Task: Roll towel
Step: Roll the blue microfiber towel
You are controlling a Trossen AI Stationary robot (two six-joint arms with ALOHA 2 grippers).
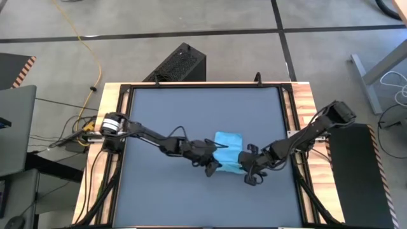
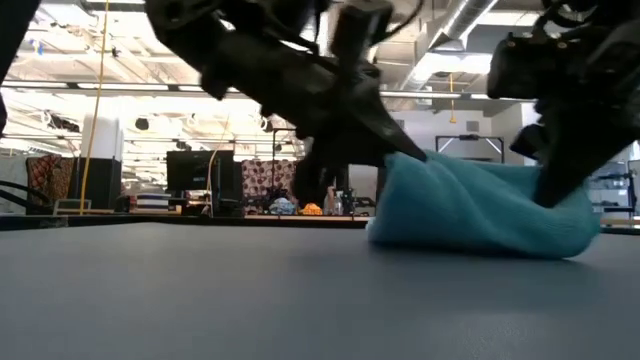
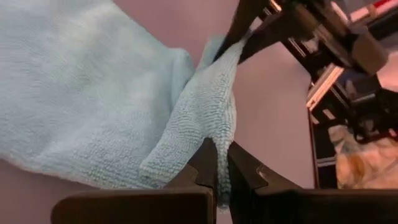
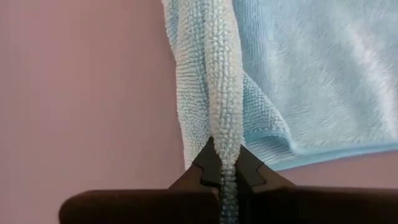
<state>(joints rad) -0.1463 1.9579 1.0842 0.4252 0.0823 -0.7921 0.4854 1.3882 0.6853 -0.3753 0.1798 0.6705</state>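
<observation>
Centrally, just below the middle of the overhead frame, a small sky-blue towel is seen lying partly folded on the dark grey tabletop. Its lower edge is pinched from the left by the left gripper and from the right by the right gripper, both clamped tight on the cloth.

We find no readable text, labels, brands, numbers or signs in any view; background displays in the low view are too small and blurred to read, and nothing is printed on the towel, the table or the arms
</observation>
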